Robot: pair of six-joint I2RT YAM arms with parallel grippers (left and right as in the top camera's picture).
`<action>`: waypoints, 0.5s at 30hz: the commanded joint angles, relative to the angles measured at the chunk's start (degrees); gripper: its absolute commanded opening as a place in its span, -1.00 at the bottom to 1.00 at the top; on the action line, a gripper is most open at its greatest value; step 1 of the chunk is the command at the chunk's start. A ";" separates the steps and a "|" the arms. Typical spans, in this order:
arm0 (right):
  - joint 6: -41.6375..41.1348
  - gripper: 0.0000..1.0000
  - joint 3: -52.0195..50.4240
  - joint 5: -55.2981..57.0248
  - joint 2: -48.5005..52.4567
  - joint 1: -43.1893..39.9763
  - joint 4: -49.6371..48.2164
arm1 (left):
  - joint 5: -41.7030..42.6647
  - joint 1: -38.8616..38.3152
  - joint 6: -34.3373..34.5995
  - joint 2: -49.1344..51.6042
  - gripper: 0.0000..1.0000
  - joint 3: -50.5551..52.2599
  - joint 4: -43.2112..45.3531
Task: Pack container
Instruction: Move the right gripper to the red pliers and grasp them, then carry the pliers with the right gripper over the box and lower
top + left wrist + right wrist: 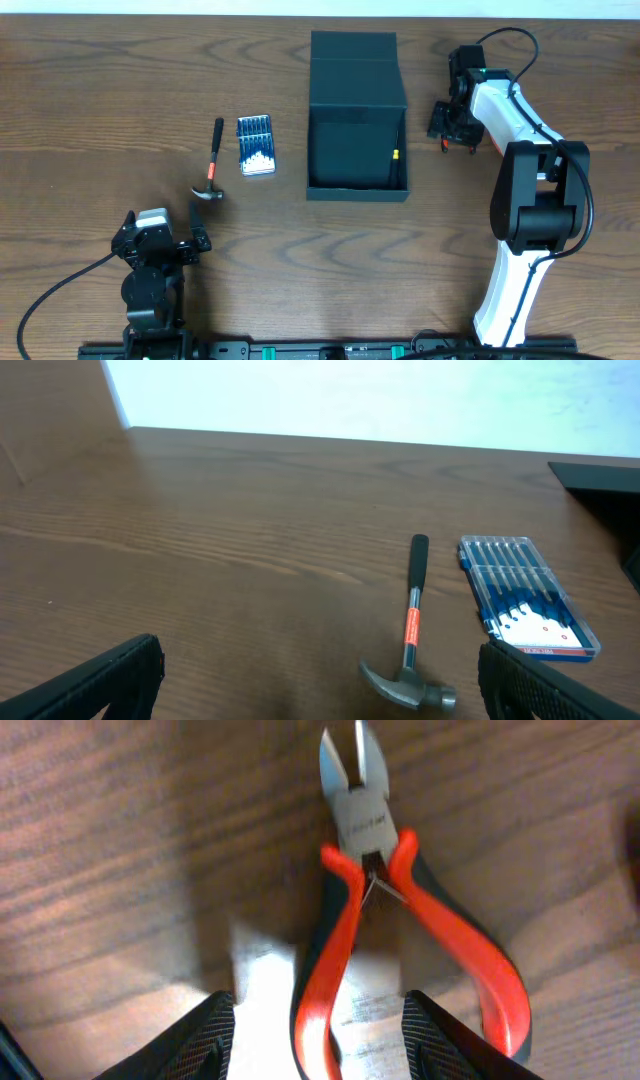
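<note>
the container (357, 190) is set open at the middle of the bench (100, 80), its flap lid (353, 60) laid back on the far side. inside, a slim tool (396, 150) with a yellow end is seen against the right wall; the rest of the dark interior looks bare, though little detail can be made out.

the coming move is judged to turn on the red-handled cutters (375, 890), which lie flat on the bench just right of the container. the right gripper (320, 1010) is held directly over them, its fingers (205, 1040) apart and clamped on nothing. the cutters' long axis runs straight away from the wrist camera – nose far, handles near – so that one handle lies between the fingers while the other splays out past the right finger. a closing across both handles would probably call for a small shift to the right first.

the left gripper (318, 660) is spread wide and empty near the front edge. the hammer (408, 630) and the screwdriver set (525, 595) lie ahead of it, well apart from the right arm – they are better reached by the left.
</note>
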State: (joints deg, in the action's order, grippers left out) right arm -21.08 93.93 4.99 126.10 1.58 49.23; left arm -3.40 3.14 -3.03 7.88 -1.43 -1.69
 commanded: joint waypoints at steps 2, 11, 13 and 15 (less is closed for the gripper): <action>-2.62 0.10 -0.09 1.73 0.24 0.37 -1.29 | -1.31 -0.22 -0.35 -0.15 0.97 1.16 -2.14; -7.06 0.07 -0.09 2.56 0.26 0.35 -3.06 | -1.31 -0.22 -0.35 -0.15 0.97 1.16 -2.14; -8.24 0.07 -0.09 2.54 0.37 0.31 -3.04 | -1.31 -0.22 -0.35 -0.15 0.97 1.16 -2.14; -9.40 0.06 -0.09 2.54 0.61 0.33 -2.99 | -1.33 -0.22 -0.35 -0.15 0.97 1.16 -2.14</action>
State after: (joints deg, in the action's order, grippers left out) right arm -27.16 93.93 6.42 126.10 1.58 46.37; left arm -3.40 3.14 -3.03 7.88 -1.43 -1.69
